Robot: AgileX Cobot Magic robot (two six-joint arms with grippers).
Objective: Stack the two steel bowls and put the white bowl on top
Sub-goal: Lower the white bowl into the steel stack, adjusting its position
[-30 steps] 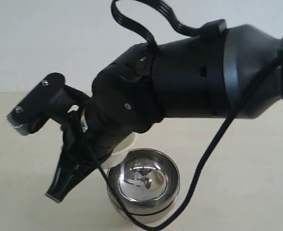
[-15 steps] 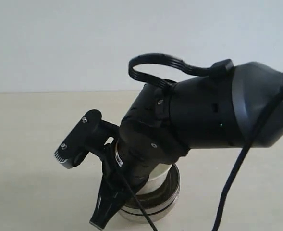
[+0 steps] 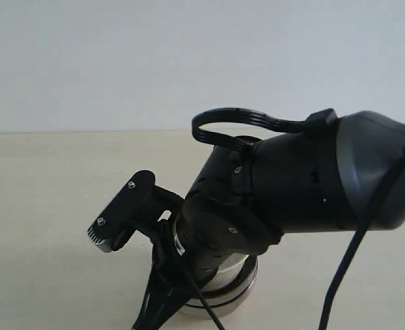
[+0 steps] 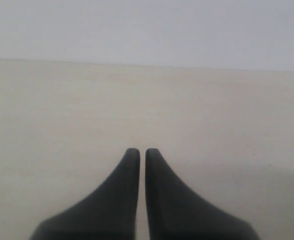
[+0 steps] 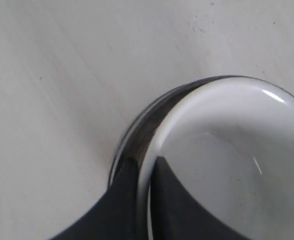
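Observation:
The two steel bowls point(image 3: 226, 294) sit nested on the table, mostly covered by my right arm point(image 3: 291, 185). In the right wrist view the white bowl point(image 5: 226, 150) rests inside the steel rim point(image 5: 146, 120), which shows as a dark shiny arc around it. My right gripper point(image 5: 144, 161) is shut on the white bowl's rim, one finger inside the bowl and one outside. In the exterior view the arm hides most of the white bowl. My left gripper point(image 4: 138, 151) is shut with nothing in it, over bare table away from the bowls.
The pale wooden table point(image 3: 51, 206) runs back to a plain light wall. A black cable point(image 3: 346, 275) hangs from the right arm beside the bowls.
My right arm has come down and to the right, carrying the white bowl onto the steel stack. The steel bowls' open inside is now covered.

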